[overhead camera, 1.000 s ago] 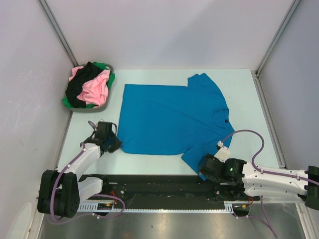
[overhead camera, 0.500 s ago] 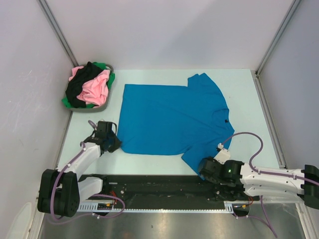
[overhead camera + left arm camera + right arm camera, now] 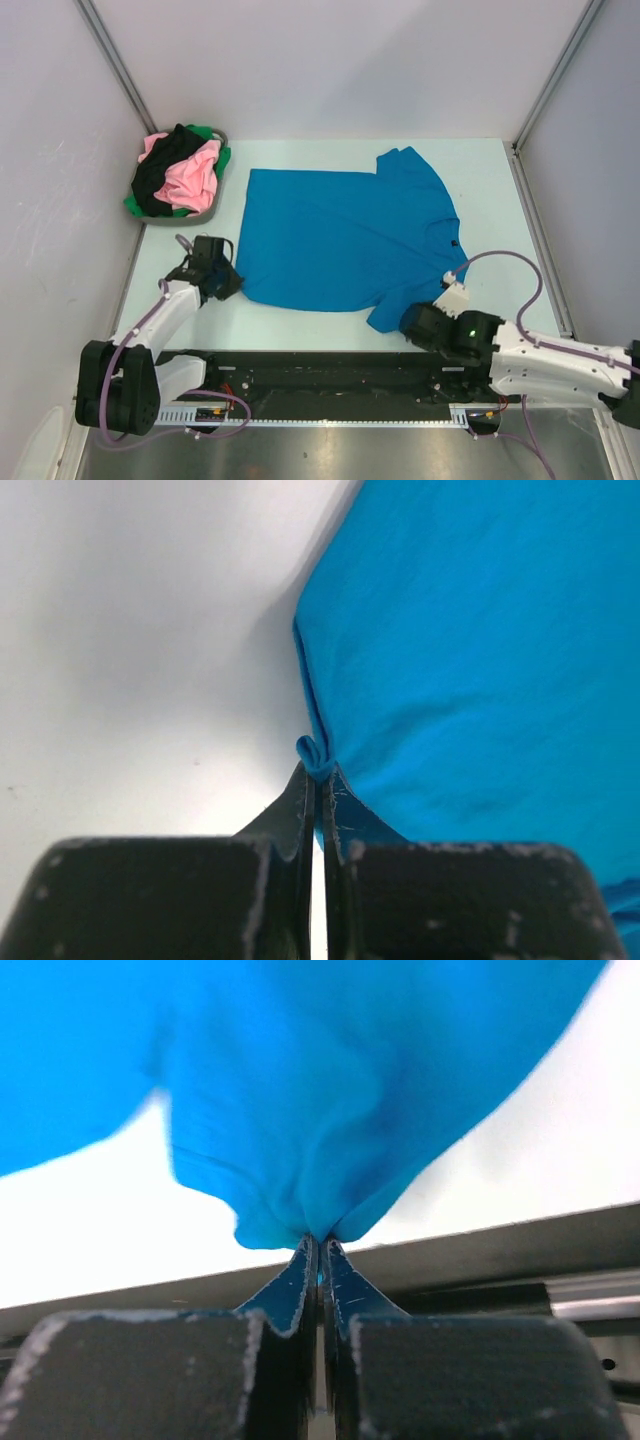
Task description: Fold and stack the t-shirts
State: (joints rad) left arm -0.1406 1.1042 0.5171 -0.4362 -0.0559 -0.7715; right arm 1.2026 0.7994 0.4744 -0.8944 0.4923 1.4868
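Right fingers (image 3: 290,1290): a moment ago they stood parted beside the near sleeve. Now they are pinched tight on a bunch of its cloth, which puckers right at their tips.
Left fingers (image 3: 290,815): no change. They are clamped on the rolled hem corner, and the cloth runs away ahead of them and to their right.
Blue t-shirt (image 3: 340,235): spread flat on the bench (image 3: 480,190), reaching out beyond both sets of fingers. The near sleeve has drawn in a little toward the right fingers.
Pink t-shirt (image 3: 195,175), black t-shirt (image 3: 165,175), green t-shirt (image 3: 222,157): heaped in the basket (image 3: 170,218), well beyond the left fingers.
Meaning: both near ends now look held, so I reckon the first fold can start. Nothing is folded or stacked yet.
Watch: the right pinch looks like a thin gather and could slip.
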